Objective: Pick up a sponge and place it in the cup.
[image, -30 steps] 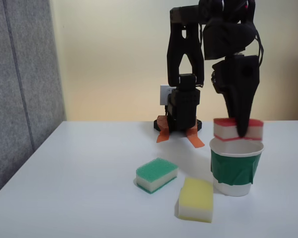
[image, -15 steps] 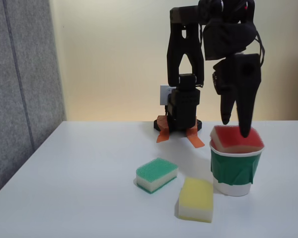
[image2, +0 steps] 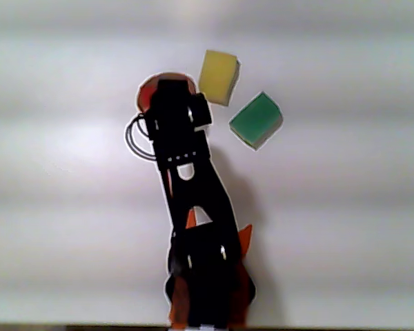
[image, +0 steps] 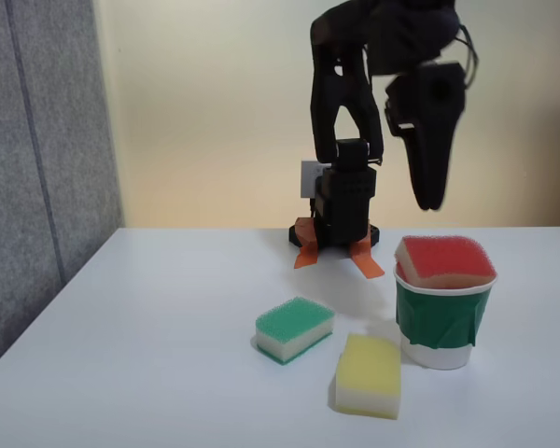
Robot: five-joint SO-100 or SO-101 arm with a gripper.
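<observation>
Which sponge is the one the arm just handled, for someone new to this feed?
In the fixed view, find the green-banded paper cup right of the arm's base. The red-topped sponge sits tilted in its mouth; the green-topped sponge and yellow sponge lie on the table.

- Rectangular sponge with rough red top and paler base (image: 444,259): tilted, wedged in the cup's mouth.
- White paper cup with dark green band (image: 441,319): upright on the table.

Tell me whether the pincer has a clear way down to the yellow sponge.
Probably yes. The pincer hangs above the cup, and the yellow sponge lies in the open beside the cup with nothing on it. The green sponge lies apart from it.
</observation>
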